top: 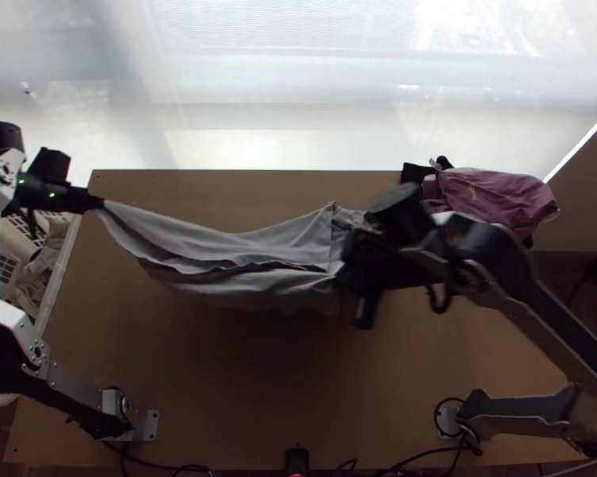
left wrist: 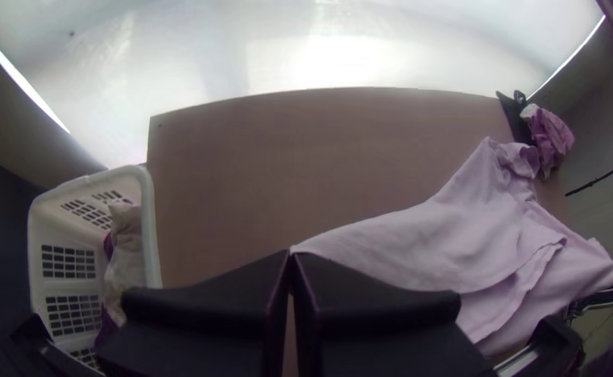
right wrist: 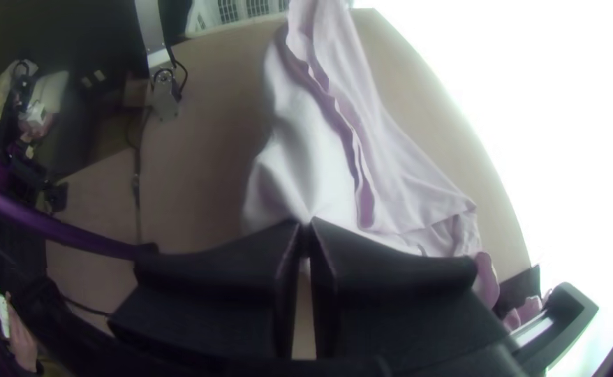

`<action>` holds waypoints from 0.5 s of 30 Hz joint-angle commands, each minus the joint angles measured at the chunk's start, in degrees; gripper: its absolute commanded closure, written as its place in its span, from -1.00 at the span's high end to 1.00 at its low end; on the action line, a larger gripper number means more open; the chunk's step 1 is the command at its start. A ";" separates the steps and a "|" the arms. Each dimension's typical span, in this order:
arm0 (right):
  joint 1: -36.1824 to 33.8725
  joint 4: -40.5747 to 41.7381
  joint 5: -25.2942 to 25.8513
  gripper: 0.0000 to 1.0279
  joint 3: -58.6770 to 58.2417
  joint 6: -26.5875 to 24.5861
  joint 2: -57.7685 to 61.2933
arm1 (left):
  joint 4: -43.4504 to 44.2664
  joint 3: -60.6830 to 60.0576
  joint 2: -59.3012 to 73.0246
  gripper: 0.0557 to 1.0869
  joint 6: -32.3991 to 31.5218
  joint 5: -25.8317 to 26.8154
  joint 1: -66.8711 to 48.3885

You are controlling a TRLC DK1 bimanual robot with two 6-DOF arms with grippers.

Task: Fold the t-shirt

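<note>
T-shirt point(top: 242, 250) tapers leftward, its long axis crosswise, pinched by the left end effector point(top: 101, 203) and right end effector point(top: 346, 272).

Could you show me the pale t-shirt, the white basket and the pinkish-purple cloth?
Pale t-shirt point(top: 286, 245): top view, on the upper middle of its fabric.
White basket point(left wrist: 149, 227): left wrist view, on its rim beside the table.
Pinkish-purple cloth point(top: 497, 199): top view, on the middle of the bundle.
</note>
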 commanded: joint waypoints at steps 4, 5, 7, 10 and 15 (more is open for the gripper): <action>-12.30 -7.45 -9.76 -0.95 -7.51 -0.93 -16.39 | -11.90 -3.05 -11.01 -0.80 7.17 -1.93 9.21; -12.57 -7.19 -9.76 -0.95 -9.53 -0.93 -17.09 | -11.28 -4.98 -10.48 -0.80 7.17 -1.84 9.03; -12.65 -5.87 -9.67 -0.95 -12.52 -1.02 -17.53 | -9.97 -8.14 -7.93 -0.81 7.26 -1.67 6.92; -12.13 -1.82 -9.67 -0.95 -15.68 -1.28 -16.47 | -6.10 -10.08 -1.25 -0.81 5.77 -1.84 2.00; -10.90 2.13 -9.76 -0.95 -20.96 -1.37 -11.64 | -5.13 -8.32 13.60 -0.80 1.81 -4.13 -3.01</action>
